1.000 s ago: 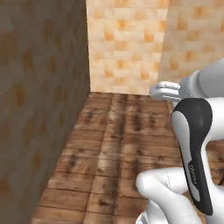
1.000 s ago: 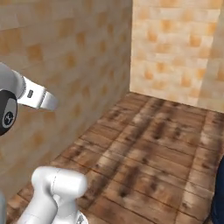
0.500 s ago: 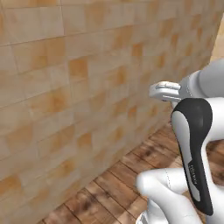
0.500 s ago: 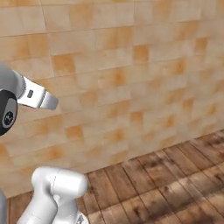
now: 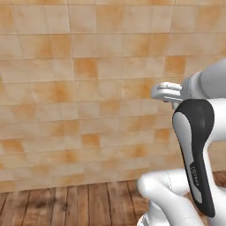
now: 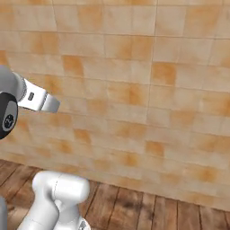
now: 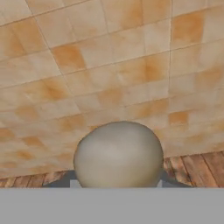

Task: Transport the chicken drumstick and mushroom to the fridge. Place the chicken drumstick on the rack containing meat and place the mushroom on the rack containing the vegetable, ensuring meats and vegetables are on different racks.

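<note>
One mushroom (image 7: 118,154) in pincer (image 7: 117,183); tiled wall (image 5: 79,88) ahead; plank floor (image 5: 66,205).

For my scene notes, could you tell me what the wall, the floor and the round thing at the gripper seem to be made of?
Wall: matte orange-beige tiles, grid joints visible.
Floor: dark worn wooden planks, seams visible.
Round thing: smooth, pale grey-beige dome, probably the mushroom cap; rendered, so uncertain.

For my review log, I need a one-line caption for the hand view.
Pale rounded mushroom fills the lower centre at the gripper, facing an orange-tan tiled wall above a strip of wood plank floor.
</note>
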